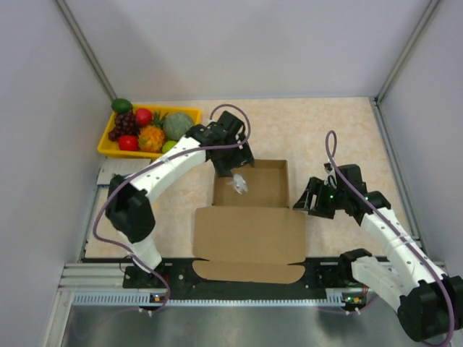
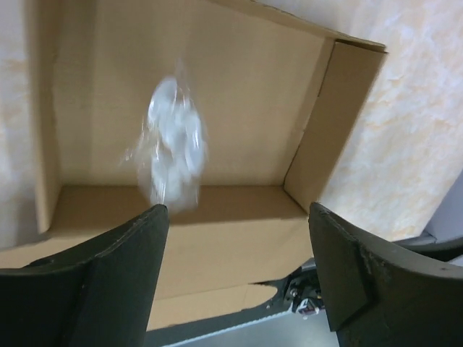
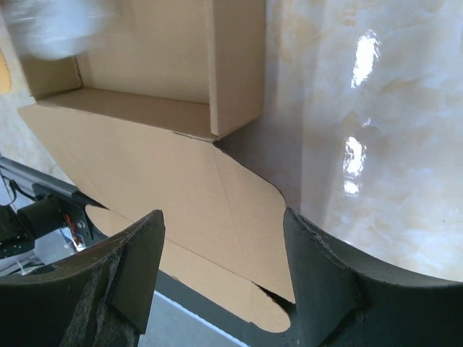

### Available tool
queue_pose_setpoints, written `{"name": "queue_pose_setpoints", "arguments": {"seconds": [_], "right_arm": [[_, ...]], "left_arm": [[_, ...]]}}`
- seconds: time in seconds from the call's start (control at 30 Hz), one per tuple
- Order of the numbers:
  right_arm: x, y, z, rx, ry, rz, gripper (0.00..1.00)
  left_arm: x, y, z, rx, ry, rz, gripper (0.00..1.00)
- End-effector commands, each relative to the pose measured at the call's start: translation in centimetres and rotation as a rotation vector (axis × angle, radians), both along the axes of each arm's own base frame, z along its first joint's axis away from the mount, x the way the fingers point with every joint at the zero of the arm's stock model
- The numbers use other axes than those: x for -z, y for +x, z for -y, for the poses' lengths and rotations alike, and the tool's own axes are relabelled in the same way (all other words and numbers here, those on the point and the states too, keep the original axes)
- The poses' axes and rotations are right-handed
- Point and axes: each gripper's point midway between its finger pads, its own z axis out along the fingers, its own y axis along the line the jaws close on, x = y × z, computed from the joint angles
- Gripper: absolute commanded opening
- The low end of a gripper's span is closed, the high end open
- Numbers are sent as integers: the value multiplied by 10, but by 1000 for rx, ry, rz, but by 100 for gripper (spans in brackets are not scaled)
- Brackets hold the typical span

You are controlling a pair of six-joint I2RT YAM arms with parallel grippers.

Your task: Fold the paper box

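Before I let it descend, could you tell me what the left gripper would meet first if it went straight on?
Most likely the small clear packet, blurred ahead of the open left gripper, inside the box; beyond it comes the box floor. The packet's depth is unclear.

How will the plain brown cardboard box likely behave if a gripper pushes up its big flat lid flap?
Its large lid flap lies flat and thin, so it should probably hinge at its crease. The brown cardboard box looks thin-walled, with only a small clear packet within its walls, so it may slide on the glossy marbled table.
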Motion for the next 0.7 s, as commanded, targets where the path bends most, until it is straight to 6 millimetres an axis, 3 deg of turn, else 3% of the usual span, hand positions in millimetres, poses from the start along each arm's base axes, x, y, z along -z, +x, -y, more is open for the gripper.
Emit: {"name": "queue_pose_setpoints", "arguments": {"seconds": [0.0, 0.03, 0.07, 0.1, 0.17, 0.2, 0.23, 0.27, 0.3, 0.33, 0.37, 0.4, 0.43, 0.47, 0.5, 0.53, 0.67], "right_arm": [[8, 3, 6, 39, -19, 3, 66], [9, 3, 6, 45, -19, -2, 66], [11, 2, 7, 51, -19, -5, 66], [11, 1, 6, 52, -16, -9, 66], [13, 0, 7, 62, -11, -17, 67], [15, -2, 7, 73, -9, -35, 67], [20, -5, 7, 82, -12, -62, 67], [24, -9, 7, 80, -11, -89, 67], [28, -13, 5, 77, -4, -118, 67], [34, -17, 5, 73, -3, -155, 67], [37, -24, -2, 45, 32, -192, 67], [38, -28, -4, 27, 44, -207, 67], [41, -31, -6, 19, 51, -222, 67], [44, -35, -6, 13, 57, -240, 67], [45, -36, -6, 10, 55, -238, 67], [45, -36, -6, 10, 58, -235, 66], [42, -33, -13, -14, 96, -211, 63]], "left_arm": [[8, 33, 34, 44, -29, 64, 86], [4, 36, 36, 67, -23, 88, 88], [9, 40, 22, 25, 47, 97, 96], [2, 38, 17, 27, 48, 116, 97], [14, 26, -2, 47, 103, 122, 98], [-3, 19, -15, 40, 107, 179, 98], [16, 4, -35, 49, 160, 155, 98], [15, -4, -48, 43, 172, 173, 98], [-12, -14, -57, 42, 106, 259, 98], [14, -31, -76, 67, 126, 223, 97], [16, -41, -83, 83, 87, 236, 96], [-12, -47, -84, 95, -20, 355, 94], [14, -71, -86, 181, -100, 296, 94], [11, -79, -86, 204, -163, 325, 94], [-4, -93, -87, 233, -244, 387, 94], [4, -106, -85, 270, -325, 373, 94], [-6, -145, -70, 364, -541, 361, 91]]}}
